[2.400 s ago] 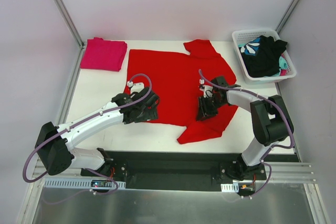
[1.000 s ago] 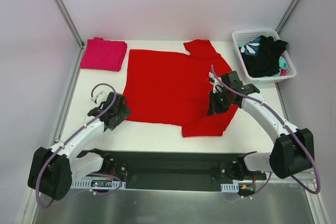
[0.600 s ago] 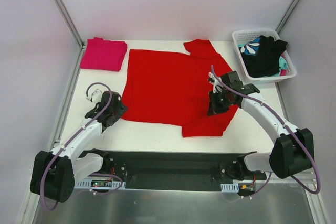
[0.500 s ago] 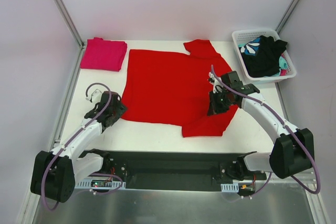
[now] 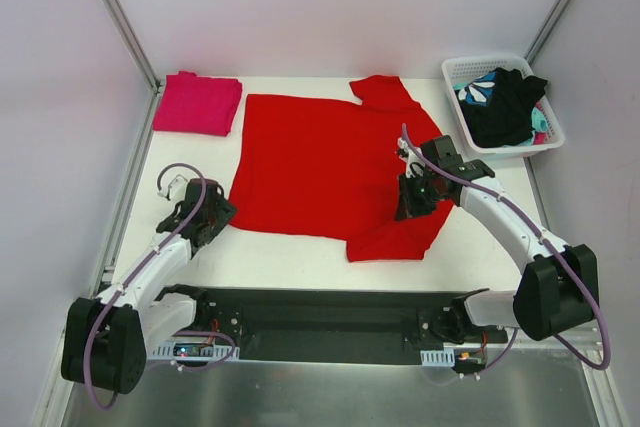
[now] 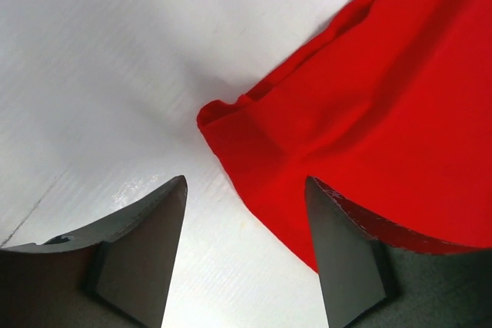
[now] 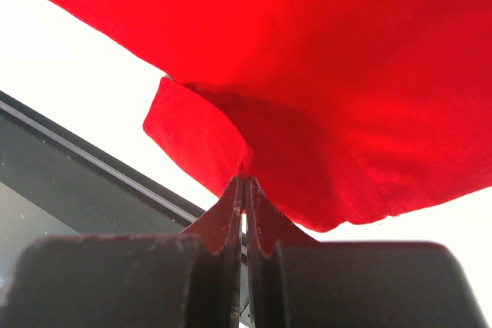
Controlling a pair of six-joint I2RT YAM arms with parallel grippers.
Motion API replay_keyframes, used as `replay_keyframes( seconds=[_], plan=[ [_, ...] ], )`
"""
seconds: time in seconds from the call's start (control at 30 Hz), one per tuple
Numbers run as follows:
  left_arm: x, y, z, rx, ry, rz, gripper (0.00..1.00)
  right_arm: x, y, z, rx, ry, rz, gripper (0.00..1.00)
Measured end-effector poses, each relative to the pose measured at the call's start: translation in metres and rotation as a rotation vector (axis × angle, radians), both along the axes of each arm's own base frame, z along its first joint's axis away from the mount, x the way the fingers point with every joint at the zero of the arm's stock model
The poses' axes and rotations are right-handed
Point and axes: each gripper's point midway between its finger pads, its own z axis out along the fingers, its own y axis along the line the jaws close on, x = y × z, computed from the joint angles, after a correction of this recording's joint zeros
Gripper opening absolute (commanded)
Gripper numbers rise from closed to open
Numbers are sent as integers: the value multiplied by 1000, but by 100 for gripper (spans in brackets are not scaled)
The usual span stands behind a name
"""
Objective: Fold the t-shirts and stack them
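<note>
T-shirts sat in 3 places in the top view. The red t-shirt [image 5: 315,162] was spread flat over the middle of the tabletop [image 5: 290,252]. The pink t-shirt [image 5: 197,104] lay folded at the far left corner, well apart from both arms, and a black garment [image 5: 505,112] was heaped in the basket [image 5: 497,57] at the far right. The left tool [image 5: 213,211] sat low just beside the red t-shirt's near left corner, while the right tool [image 5: 412,203] held the cloth raised at the base of the near right sleeve. From the left wrist, the left tool [image 6: 246,186] stood with its 2 fingers [image 6: 138,243] apart and nothing between them. The hem corner lay just ahead, its edge running close to the right finger. Closing from there could miss the corner or nip only 1 layer, since bare tabletop filled most of the gap. From the right wrist, the right tool [image 7: 244,182] was pressed together on a pinch of the red t-shirt, which spread away from the tips in a tented fold. That thin bite could slip under a pull. With only 1 side gripped, any lift would likely drag the cloth askew and leave a crooked fold.
</note>
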Motion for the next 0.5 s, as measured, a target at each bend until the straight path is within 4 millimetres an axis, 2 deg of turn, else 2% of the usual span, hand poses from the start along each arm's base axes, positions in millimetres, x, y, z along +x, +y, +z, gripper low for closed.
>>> replay_keyframes(
  seconds=[0.33,0.5],
  plan=[
    [-11,20,-19,-9,23,77,53,0,0,0,0,0,0,1],
    [-12,21,-24,-26,23,85,52,0,0,0,1,1,1,1]
  ],
)
